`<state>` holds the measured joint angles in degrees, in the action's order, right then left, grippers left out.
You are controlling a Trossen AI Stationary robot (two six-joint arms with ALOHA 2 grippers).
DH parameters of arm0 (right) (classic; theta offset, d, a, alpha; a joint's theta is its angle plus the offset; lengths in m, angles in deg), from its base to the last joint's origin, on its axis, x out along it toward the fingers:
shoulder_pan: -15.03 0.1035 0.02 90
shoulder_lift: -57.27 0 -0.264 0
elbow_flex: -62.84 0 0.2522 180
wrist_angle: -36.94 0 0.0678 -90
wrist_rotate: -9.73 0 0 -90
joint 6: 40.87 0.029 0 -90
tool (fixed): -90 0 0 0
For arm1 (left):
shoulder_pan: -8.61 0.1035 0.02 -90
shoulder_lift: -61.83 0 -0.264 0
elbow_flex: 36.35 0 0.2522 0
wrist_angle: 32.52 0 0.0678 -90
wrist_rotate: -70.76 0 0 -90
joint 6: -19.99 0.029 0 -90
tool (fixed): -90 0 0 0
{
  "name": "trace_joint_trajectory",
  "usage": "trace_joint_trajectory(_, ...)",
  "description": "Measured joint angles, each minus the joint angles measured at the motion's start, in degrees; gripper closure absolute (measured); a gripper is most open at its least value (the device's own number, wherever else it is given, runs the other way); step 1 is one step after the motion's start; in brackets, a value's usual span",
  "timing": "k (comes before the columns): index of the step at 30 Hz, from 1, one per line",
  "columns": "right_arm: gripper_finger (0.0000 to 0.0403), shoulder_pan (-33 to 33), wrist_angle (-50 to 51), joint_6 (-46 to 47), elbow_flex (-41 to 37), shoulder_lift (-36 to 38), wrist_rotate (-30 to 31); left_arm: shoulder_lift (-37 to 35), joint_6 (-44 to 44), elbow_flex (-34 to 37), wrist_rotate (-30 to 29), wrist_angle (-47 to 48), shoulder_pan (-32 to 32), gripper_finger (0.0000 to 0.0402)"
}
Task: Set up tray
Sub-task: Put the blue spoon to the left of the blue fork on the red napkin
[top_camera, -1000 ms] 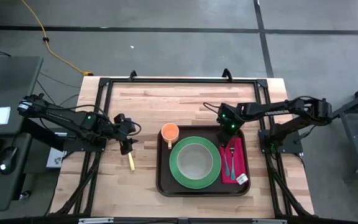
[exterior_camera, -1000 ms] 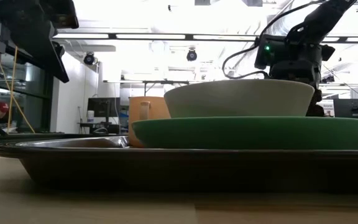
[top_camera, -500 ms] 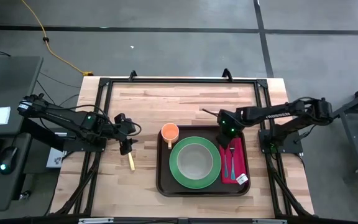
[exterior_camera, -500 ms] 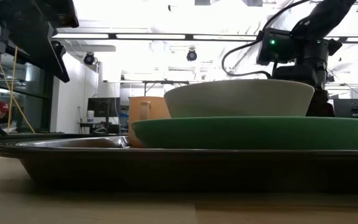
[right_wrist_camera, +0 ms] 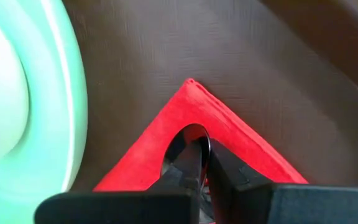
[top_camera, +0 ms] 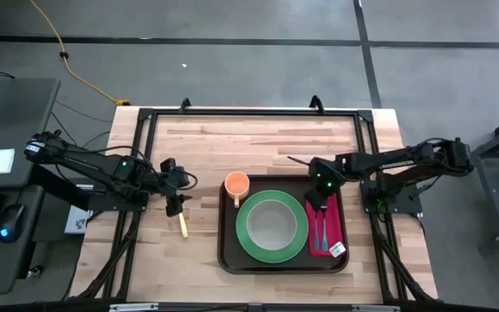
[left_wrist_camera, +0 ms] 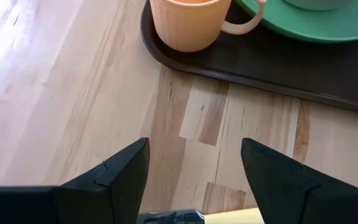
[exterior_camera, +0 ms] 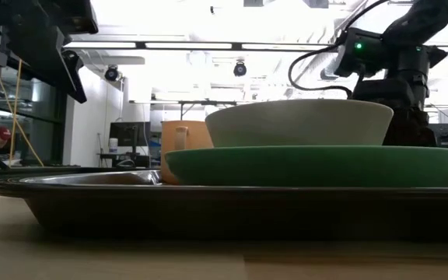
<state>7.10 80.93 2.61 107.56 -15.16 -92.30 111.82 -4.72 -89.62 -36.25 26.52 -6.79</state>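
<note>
Pale wooden table (top_camera: 258, 139) held the large dark-brown rectangular plastic tray (top_camera: 229, 251) right of centre, carrying round green plate (top_camera: 251, 236), orange mug (top_camera: 236, 184), red napkin (top_camera: 335, 232). Right gripper (top_camera: 318, 202) pressed together over the napkin; left gripper (top_camera: 176, 206) spread above bare wood beside the tray.

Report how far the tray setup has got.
Done: the dark-brown rectangular plastic tray carries the round green plate with a pale bowl, an orange mug and a red napkin with metal cutlery.
In hand: the right gripper, jaws shut, sits over the napkin's corner.
Left: a yellow-handled utensil lies on the wooden table under the open left gripper.
</note>
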Motion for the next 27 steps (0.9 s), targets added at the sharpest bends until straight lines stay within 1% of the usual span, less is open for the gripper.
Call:
trace_joint_trajectory(10,0.0403,0.0,-4.7,-1.5,-0.9,0.6,0.2,0.0,0.3,0.0,0.1,-0.1,0.0,0.0119)
trace_joint_trajectory(20,0.0403,0.0,-5.6,-3.3,-1.1,-0.2,0.7,0.0,0.0,0.0,1.0,-0.3,0.0,0.0119)
trace_joint_trajectory(23,0.0403,0.0,-7.4,-3.4,-2.5,-0.2,0.7,0.0,-0.2,0.0,1.0,-0.5,0.0,0.0119)
trace_joint_trajectory(27,0.0403,-0.1,-11.6,-0.6,-5.6,-0.2,-0.9,0.0,-0.8,0.0,1.0,-0.5,0.0,0.0119)
